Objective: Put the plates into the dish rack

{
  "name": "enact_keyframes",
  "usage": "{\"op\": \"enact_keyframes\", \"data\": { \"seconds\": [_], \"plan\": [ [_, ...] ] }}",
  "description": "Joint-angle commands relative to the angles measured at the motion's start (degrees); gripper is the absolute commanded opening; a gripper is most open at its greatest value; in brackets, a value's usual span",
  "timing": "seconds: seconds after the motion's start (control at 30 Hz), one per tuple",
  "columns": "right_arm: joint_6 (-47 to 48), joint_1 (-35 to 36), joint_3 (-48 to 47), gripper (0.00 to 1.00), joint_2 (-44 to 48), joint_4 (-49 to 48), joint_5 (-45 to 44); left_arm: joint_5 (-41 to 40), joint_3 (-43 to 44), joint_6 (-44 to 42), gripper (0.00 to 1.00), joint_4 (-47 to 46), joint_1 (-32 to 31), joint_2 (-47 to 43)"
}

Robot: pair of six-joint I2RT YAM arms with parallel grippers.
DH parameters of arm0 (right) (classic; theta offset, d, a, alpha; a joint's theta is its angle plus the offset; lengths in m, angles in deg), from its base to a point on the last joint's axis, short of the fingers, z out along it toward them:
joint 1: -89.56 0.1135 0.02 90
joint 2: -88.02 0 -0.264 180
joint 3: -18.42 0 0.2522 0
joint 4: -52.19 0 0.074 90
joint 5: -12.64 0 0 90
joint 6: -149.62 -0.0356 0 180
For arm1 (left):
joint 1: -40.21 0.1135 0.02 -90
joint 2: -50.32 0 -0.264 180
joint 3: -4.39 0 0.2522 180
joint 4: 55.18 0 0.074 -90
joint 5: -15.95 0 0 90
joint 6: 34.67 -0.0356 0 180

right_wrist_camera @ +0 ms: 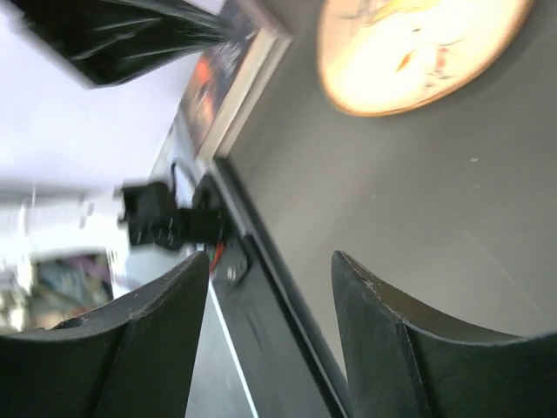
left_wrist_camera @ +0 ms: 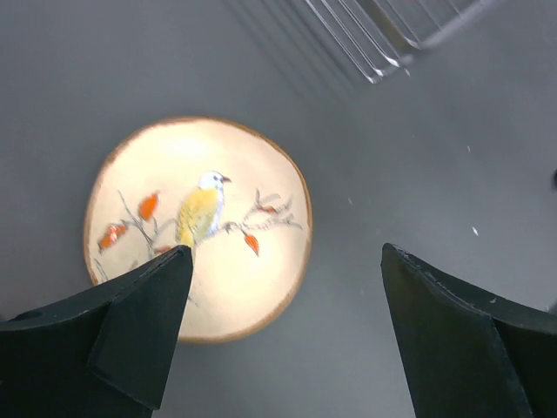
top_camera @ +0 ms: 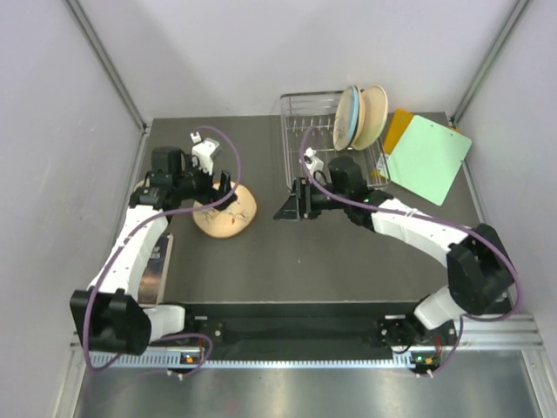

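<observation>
Pale walls (top_camera: 261, 52) close in a dark grey table (top_camera: 348, 261), and two arms reach over it from the near edge. One dish rack (top_camera: 305, 117) of silver wire sits at the far side, right of centre. Three plates (top_camera: 364, 115) stand on edge in its right end, packed close together. The left one has a light blue face and the two beside it are tan or cream. A fourth plate (top_camera: 228, 218), tan with a yellow bird on a branch and orange leaves, lies flat on the table left of centre, well apart from the rack. That makes four plates in all.

Just right of the rack lie two flat boards: one green board (top_camera: 428, 158) on top of one orange board (top_camera: 398, 129), which shows only as a corner.

The left gripper (top_camera: 218, 187) hovers over the far edge of the lying plate, its jaws spread wide with nothing between them. The right gripper (top_camera: 290, 205) hangs well above bare table between that plate and the rack, jaws apart, holding nothing.
</observation>
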Motion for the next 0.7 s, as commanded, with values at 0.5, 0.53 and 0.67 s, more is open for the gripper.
{"op": "enact_keyframes", "data": {
  "seconds": [0.5, 0.53, 0.67],
  "plan": [
    [-9.5, 8.8, -7.7, 0.61, -10.9, -6.0, -22.0, -7.3, 19.5, 10.9, 0.90, -16.8, 8.3, 38.8],
    [-9.1, 8.6, -6.7, 0.61, -10.3, -6.0, -22.0, -7.3, 19.6, 11.0, 0.90, -17.3, 8.3, 40.6],
    [-8.0, 8.1, -1.8, 0.61, -6.6, -5.3, -22.6, -7.4, 22.5, 10.8, 0.90, -15.0, 8.3, 46.0]
  ]
}}
